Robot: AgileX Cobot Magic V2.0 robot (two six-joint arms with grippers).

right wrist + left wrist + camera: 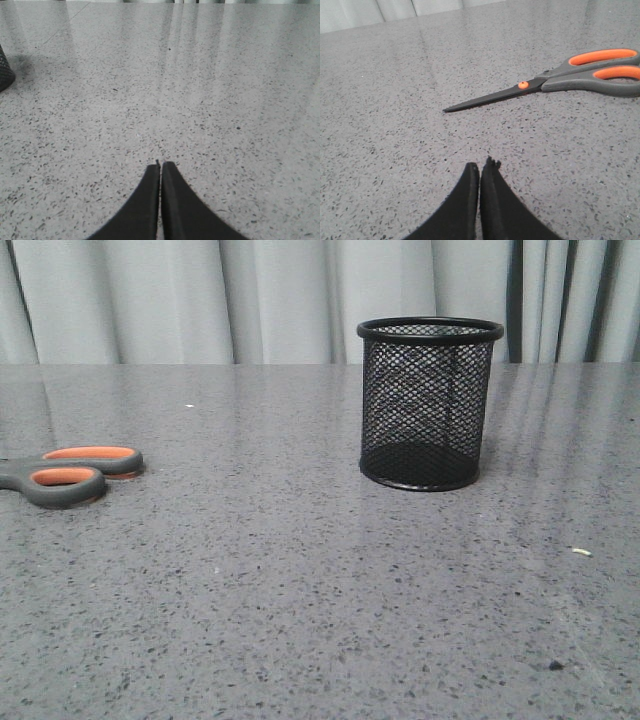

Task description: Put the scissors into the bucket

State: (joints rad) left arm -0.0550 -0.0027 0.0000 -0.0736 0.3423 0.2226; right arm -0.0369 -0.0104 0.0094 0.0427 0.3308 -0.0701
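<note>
The scissors [70, 475] lie flat on the grey speckled table at the far left of the front view, only the grey and orange handles showing there. The left wrist view shows them whole [560, 82], blades closed, lying ahead of my left gripper [481, 167], which is shut, empty and apart from them. The bucket [428, 405] stands upright right of centre in the front view, and nothing shows inside it; its base edge shows in the right wrist view [5, 70]. My right gripper [161, 165] is shut and empty over bare table.
Pale curtains [200, 300] hang behind the table's far edge. A small pale crumb [581, 552] and a dark speck [555, 665] lie on the table at the right.
</note>
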